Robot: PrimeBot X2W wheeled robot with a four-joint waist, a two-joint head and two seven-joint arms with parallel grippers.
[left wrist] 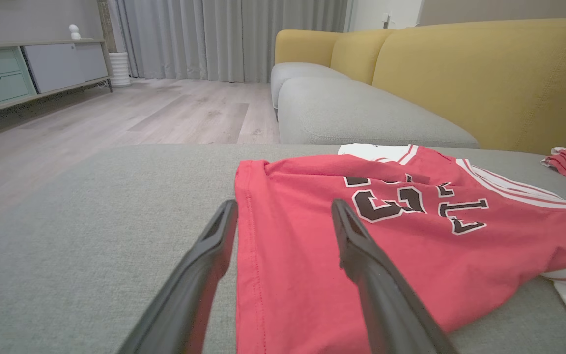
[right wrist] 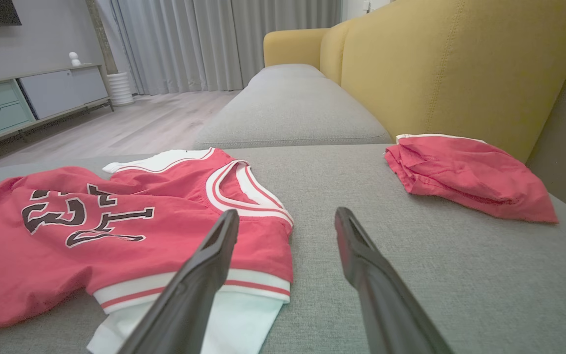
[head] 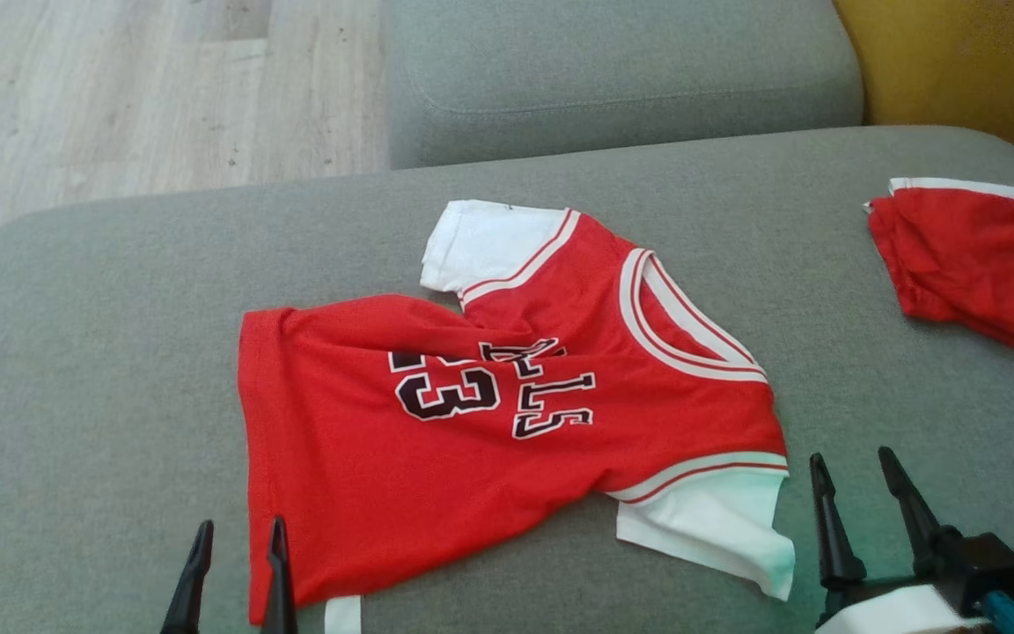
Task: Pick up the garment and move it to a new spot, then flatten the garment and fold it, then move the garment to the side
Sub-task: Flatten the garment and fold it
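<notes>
The garment [head: 489, 423] is a red jersey with white sleeves and black lettering, lying partly rumpled on the grey sofa seat [head: 102, 352]. It also appears in the left wrist view as the garment [left wrist: 361, 231] and in the right wrist view as the garment [right wrist: 116, 226]. My left gripper [head: 238, 528] stands open at the jersey's near hem corner, its fingers straddling the hem edge, nothing held. The left gripper [left wrist: 283, 206] hovers just over that hem. My right gripper [head: 855, 462] is open beside the near white sleeve, empty. The right gripper [right wrist: 285, 216] points past the collar.
A second red piece of clothing [head: 973, 264] lies bunched at the seat's far right, near the yellow backrest [head: 965, 62]. Another grey seat cushion [head: 613, 70] lies beyond. Wooden floor [head: 120, 88] runs to the left of the sofa.
</notes>
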